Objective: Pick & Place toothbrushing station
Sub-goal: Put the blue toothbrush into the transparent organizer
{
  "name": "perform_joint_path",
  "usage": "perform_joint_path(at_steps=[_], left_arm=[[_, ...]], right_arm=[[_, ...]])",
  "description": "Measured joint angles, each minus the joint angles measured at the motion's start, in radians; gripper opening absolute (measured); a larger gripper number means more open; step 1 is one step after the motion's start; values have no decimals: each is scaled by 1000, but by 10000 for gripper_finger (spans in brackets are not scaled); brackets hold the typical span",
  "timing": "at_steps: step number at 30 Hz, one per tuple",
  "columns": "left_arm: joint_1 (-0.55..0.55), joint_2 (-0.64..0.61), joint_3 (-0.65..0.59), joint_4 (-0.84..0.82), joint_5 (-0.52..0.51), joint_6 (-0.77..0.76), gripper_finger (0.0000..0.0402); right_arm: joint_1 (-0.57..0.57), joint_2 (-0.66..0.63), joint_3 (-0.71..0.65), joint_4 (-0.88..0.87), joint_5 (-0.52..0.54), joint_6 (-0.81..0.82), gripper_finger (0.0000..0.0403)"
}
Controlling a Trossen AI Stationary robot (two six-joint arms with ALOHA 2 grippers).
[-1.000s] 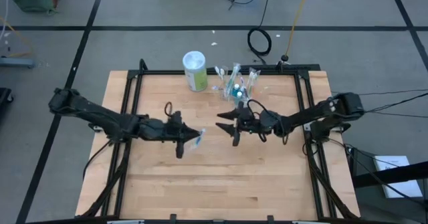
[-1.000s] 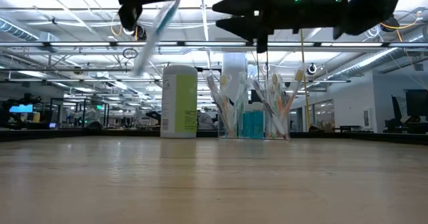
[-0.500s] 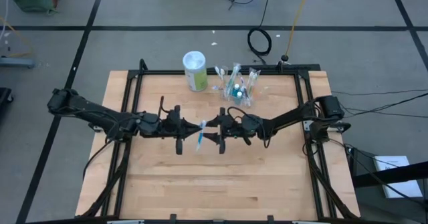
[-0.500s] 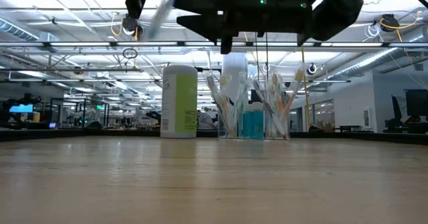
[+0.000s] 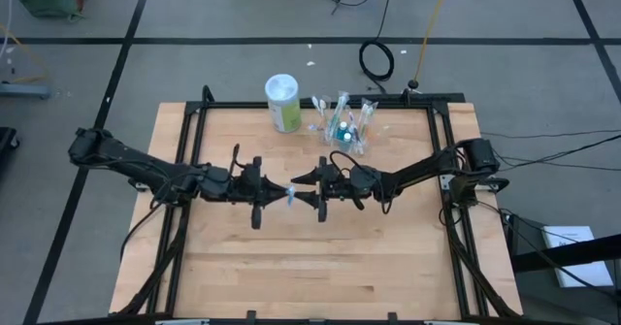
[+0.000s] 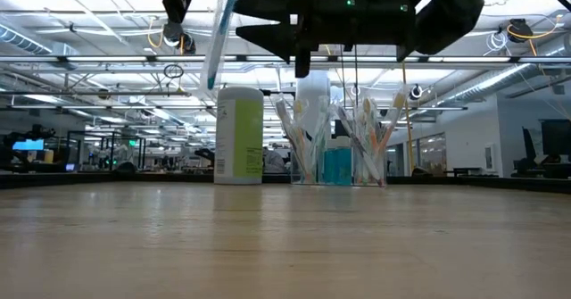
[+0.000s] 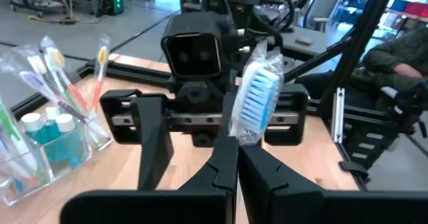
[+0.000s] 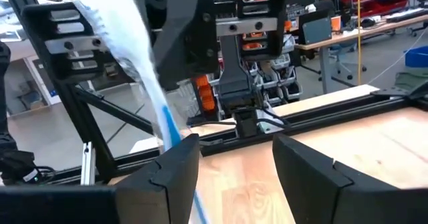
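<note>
My left gripper point(image 5: 275, 191) is shut on a toothbrush in a clear wrapper point(image 5: 288, 194), held above the middle of the table. Its blue-bristled head point(image 7: 257, 93) stands above my fingertips, and its blue handle point(image 6: 220, 33) slants down below them. My right gripper point(image 5: 301, 189) is open and faces the left one at the same height. The brush's handle point(image 8: 170, 127) runs close beside one of its fingers point(image 8: 175, 169); I cannot tell whether they touch. A clear cup point(image 5: 344, 123) with several toothbrushes and teal tubes stands at the far edge. My left gripper pinches the wrapped toothbrush between its two fingers, just below the head point(image 7: 242, 134). The fingers come level from the table's left and lie across the brush. The brush is lifted clear of the table, nearly upright and slightly tilted, head up.
A white and green canister point(image 5: 282, 102) stands left of the clear cup at the far edge. A black frame point(image 5: 184, 141) runs around the wooden table top. The near half of the table point(image 5: 310, 267) is bare wood.
My right gripper has gone toward the table's left until it faces the left gripper closely, staying open. My left gripper has turned the toothbrush from a strong slant to nearly upright, keeping its hold.
</note>
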Motion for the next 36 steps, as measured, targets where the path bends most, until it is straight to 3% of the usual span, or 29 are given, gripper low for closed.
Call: perform_joint_path(at_steps=[12,23,32,36], left_arm=[[-14,-59,0,-21,-15,15,3],[-12,-91,0,-109,-136,7,7],[31,33,2,27,-158,11,8],[41,73,1,86,-119,17,3]], right_arm=[[0,-34,0,-72,0,-25,183],[0,-34,0,-70,0,-26,183],[0,-34,0,-70,3,-26,183],[0,-34,-1,-70,8,-26,183]])
